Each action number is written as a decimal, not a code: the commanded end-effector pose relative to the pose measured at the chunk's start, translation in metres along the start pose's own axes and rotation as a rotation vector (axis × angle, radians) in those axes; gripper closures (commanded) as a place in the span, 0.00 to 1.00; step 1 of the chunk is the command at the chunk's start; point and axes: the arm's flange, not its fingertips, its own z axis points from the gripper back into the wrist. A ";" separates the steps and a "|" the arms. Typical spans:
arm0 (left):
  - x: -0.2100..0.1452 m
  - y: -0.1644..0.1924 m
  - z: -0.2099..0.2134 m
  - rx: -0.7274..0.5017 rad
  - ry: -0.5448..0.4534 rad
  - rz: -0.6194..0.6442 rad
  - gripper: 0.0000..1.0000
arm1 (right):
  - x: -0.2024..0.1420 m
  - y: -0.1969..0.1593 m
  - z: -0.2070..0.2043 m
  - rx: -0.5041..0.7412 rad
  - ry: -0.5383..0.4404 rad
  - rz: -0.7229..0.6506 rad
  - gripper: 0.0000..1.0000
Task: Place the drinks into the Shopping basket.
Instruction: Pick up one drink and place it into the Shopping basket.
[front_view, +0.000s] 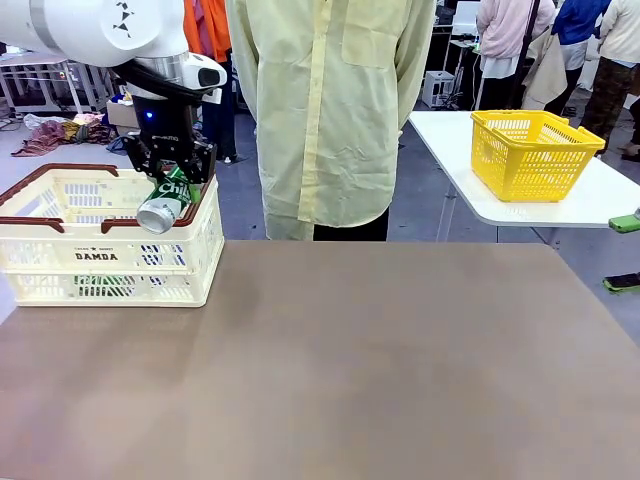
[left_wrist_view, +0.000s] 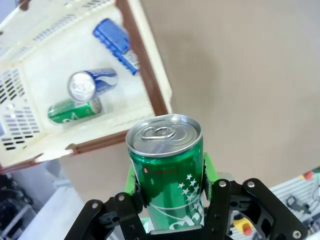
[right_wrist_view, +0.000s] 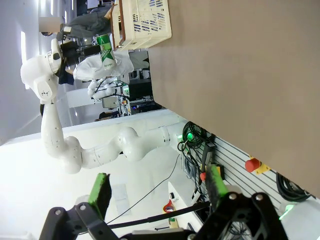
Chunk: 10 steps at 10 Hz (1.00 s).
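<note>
A: What is seen nearest the Shopping basket (front_view: 110, 255)?

B: The brown table (front_view: 380, 370) is spread in front of it. The basket is set at the table's left edge.

A: And above it?

B: The left gripper (front_view: 172, 180) is held over the basket's near right corner, its jaws clamped on a green can (left_wrist_view: 170, 175), which is tilted, bottom end down. Three cans are lying on the basket floor: another green can (left_wrist_view: 74, 111), a blue-and-white can (left_wrist_view: 92, 83) and a blue can (left_wrist_view: 117, 45) beyond.

A: The right gripper (right_wrist_view: 157, 192)?

B: It is spread wide, nothing held, off the table's edge.

A: Beyond the basket?

B: A person in a pale yellow coat (front_view: 330, 110) is stood there.
</note>
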 end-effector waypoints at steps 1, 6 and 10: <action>0.046 0.050 0.019 -0.004 -0.048 0.133 1.00 | 0.001 0.006 0.003 0.017 -0.002 -0.015 0.00; 0.124 0.204 0.013 -0.029 -0.128 0.188 1.00 | 0.001 0.006 0.003 0.017 -0.002 -0.015 0.00; 0.123 0.269 -0.073 -0.069 -0.033 0.227 1.00 | 0.001 0.006 0.003 0.017 -0.002 -0.015 0.00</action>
